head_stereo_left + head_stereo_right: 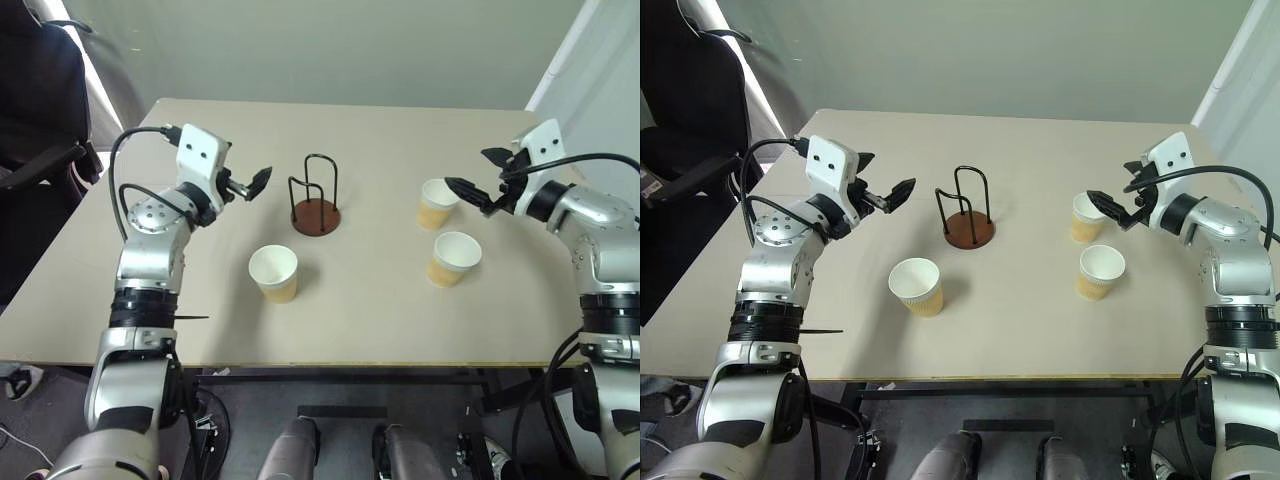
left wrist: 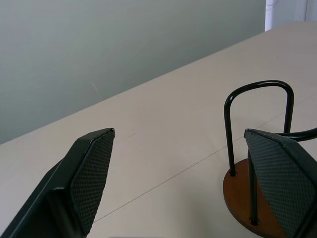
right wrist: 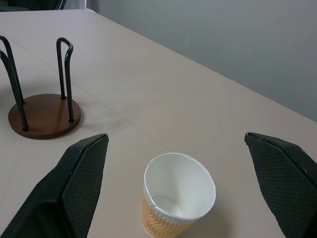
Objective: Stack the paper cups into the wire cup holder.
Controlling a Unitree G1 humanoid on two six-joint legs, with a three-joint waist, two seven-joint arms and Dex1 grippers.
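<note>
Left eye view, stock as found on the beige surface point(image 1: 400, 330).

Paper cups, ribbed tan-yellow, white rolled rim, white inside: three were counted, all upright, all empty. One cup point(image 1: 274, 273) stood toward the near edge, left of centre, in front of the holder. A second cup point(image 1: 437, 203) stood to the right of the holder, just beside the right claw point(image 1: 480, 178). The third cup point(image 1: 454, 258) stood near it, closer to the front edge. None was nested in another.

Wire cup holder point(image 1: 316, 198): one was counted, of black wire loops on a round reddish-brown base, set at mid-surface, with no cup in it.

Claws: two were counted. The left claw point(image 1: 252, 184) was held above the surface left of the holder, fingers spread apart, nothing between them. The right claw was likewise spread wide and empty.

Handling, as judged: the cups were taken to be very light and thin-walled, easily crushed or tipped. A gentle hold across the upper wall, just under the stiffer rolled rim, was thought best. The holder was judged rigid and steadied by its base.
</note>
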